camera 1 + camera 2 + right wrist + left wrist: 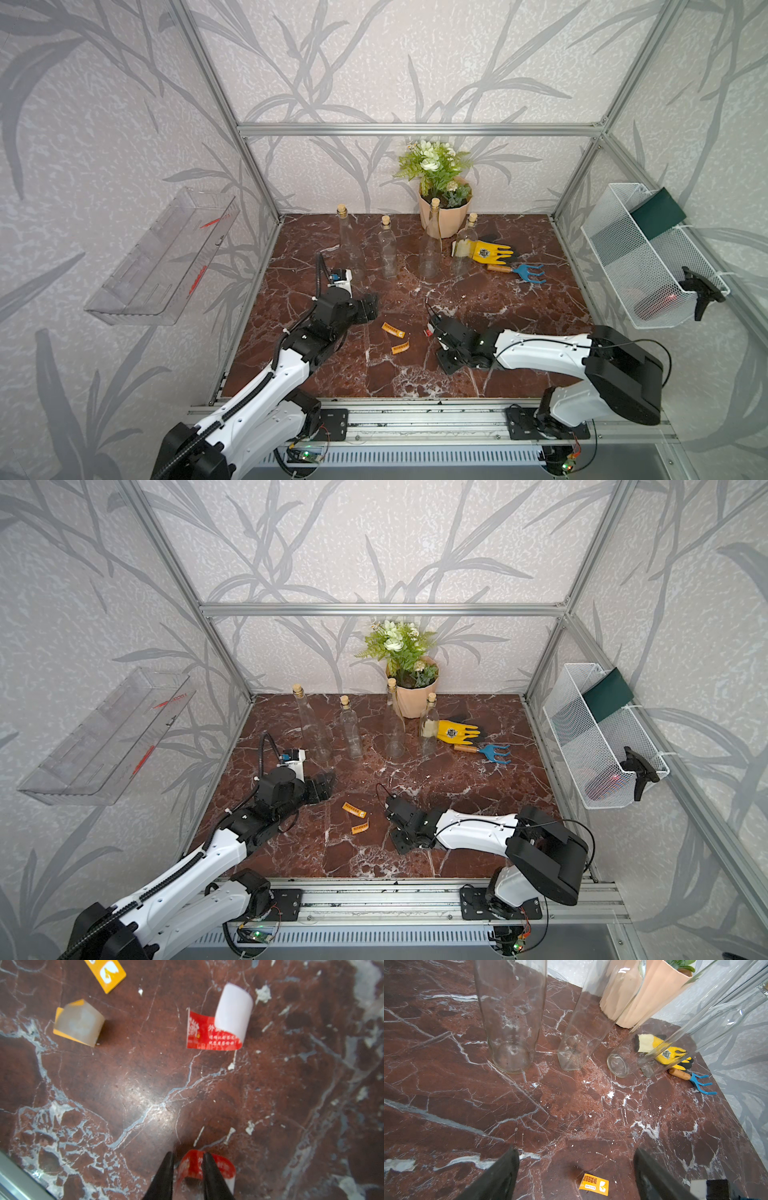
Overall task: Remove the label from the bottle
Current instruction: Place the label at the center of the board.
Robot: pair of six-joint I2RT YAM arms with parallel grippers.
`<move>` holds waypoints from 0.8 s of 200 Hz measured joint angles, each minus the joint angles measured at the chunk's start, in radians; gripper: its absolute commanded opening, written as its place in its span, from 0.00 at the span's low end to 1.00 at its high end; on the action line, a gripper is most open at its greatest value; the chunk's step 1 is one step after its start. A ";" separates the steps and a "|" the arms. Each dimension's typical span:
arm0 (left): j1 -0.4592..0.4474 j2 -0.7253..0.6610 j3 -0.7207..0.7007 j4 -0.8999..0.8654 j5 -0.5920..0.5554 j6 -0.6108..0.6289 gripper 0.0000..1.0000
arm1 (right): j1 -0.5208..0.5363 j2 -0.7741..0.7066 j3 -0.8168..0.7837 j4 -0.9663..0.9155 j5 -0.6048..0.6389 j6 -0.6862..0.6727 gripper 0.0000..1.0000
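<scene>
Several clear corked bottles stand in a row at the back; the leftmost bottle [350,245] [510,1022] and its neighbours are bare glass. Two orange labels [393,330] [400,347] lie on the marble between the arms. My left gripper [371,306] [576,1153] hovers open and empty over one orange label [593,1184]. My right gripper [435,337] [189,1157] points down at the table with its jaws a little apart. A curled red label [223,1165] spans the gap and clings round one finger. Another red label [209,1036], half peeled over to white, lies on the table beyond.
A potted plant [444,208] stands at the back wall behind the bottles. A yellow glove [490,252] and a blue hand rake [521,272] lie at the back right. A wire basket [648,257] hangs on the right wall, a clear shelf [162,257] on the left.
</scene>
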State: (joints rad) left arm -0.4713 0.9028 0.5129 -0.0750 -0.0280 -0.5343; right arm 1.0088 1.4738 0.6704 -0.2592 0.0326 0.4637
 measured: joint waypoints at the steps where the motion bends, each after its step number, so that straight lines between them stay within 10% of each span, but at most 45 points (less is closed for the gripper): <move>1: 0.000 0.000 0.000 0.000 0.000 0.000 0.86 | 0.000 0.000 0.000 0.000 0.000 0.000 0.32; 160: 0.000 -0.010 -0.005 0.000 0.000 0.000 0.86 | 0.033 0.025 0.021 -0.001 0.000 0.009 0.31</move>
State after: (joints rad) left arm -0.4713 0.8932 0.5076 -0.0746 -0.0284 -0.5343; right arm 1.0420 1.4990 0.6910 -0.2600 0.0322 0.4725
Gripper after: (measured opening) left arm 0.864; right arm 0.307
